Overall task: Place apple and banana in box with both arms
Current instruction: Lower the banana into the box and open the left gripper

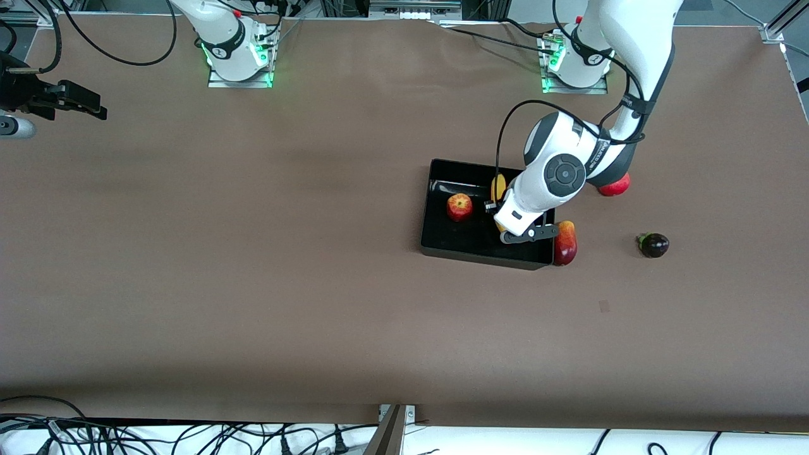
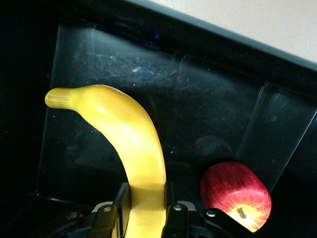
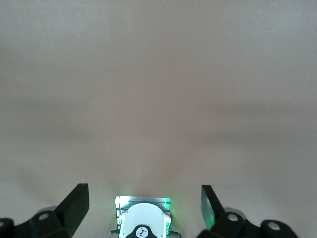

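Over the box (image 1: 436, 218), the left gripper (image 2: 146, 210) has the banana (image 2: 131, 148) pinched tight between its fingers (image 2: 123, 198).

The banana sits squarely between the two pads, clamped partway along its length, with the curved stem end sticking out past the fingertips above the box floor. The apple (image 1: 459, 206) is already lying in the box, just beside the banana, toward the wall at the right arm's end. The box itself is on the table (image 1: 253, 284) toward the left arm's end. Right up against its corner nearest the front camera there's a red-yellow mango (image 1: 565, 243). The right gripper (image 3: 144, 198) waits up at the table's edge at the right arm's end, fingers spread wide with nothing in them.
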Motion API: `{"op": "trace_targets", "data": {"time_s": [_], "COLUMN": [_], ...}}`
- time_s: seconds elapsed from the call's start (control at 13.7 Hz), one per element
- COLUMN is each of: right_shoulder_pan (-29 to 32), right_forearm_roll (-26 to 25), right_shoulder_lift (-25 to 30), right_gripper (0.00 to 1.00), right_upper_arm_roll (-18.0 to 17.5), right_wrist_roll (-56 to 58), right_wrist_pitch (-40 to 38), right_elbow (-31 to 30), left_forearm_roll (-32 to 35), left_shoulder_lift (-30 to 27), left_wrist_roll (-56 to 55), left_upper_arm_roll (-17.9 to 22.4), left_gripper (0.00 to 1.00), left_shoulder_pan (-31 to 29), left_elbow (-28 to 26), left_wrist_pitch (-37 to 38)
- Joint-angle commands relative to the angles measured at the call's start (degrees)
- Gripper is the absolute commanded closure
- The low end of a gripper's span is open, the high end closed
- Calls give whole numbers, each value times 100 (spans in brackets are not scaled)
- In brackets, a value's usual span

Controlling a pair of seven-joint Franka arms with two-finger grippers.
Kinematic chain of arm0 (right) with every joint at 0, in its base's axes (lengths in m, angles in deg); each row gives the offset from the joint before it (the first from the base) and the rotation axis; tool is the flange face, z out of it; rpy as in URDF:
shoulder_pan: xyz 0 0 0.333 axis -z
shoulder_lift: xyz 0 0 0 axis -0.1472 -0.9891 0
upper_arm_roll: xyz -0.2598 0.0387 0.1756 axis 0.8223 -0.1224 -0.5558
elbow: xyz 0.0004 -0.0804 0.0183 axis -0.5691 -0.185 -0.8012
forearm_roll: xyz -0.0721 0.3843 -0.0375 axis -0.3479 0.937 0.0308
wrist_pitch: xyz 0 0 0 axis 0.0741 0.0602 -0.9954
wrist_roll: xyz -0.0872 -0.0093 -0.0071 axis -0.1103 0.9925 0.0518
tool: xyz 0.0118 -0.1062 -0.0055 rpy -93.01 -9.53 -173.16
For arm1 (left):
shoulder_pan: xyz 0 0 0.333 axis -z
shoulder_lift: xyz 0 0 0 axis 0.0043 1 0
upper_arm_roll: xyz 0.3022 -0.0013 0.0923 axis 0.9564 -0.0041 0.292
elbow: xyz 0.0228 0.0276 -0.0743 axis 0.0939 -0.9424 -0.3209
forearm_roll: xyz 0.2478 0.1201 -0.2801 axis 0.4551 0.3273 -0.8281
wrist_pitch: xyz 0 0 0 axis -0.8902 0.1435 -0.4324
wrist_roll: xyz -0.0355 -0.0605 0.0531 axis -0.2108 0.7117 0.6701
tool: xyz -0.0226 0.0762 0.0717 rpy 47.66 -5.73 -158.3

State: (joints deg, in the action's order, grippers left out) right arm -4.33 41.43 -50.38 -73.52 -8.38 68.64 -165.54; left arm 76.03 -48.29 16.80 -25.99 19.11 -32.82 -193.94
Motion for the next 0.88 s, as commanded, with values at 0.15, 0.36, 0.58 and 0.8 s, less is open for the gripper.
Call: {"op": "trace_targets", "data": {"time_s": [0.15,0.36,0.58,0.8], "right_shoulder_pan": [-35,-35,-35,-35], "right_forearm_roll": [31,31,31,22], "right_shoulder_lift": [-50,-50,-50,-50], "right_gripper": [0,0,0,0], "right_upper_arm_roll": [40,40,40,31], "right_wrist_roll": [-5,-5,-5,-5], "right_wrist_pitch": [-114,-105,-97,-53], "right_elbow": [136,136,145,145], "left_forearm_roll": [-46,-37,-46,-46], "left_shoulder_lift": [208,243,-98,-870], "left_wrist_roll": [118,110,92,101], "left_upper_arm_roll": [5,5,-4,-4], "left_gripper": [100,1,0,0], "left_shoulder_pan": [-2,-2,-28,-98], "left_elbow": [145,74,39,39], "left_wrist_pitch": [-291,-355,-66,715]}}
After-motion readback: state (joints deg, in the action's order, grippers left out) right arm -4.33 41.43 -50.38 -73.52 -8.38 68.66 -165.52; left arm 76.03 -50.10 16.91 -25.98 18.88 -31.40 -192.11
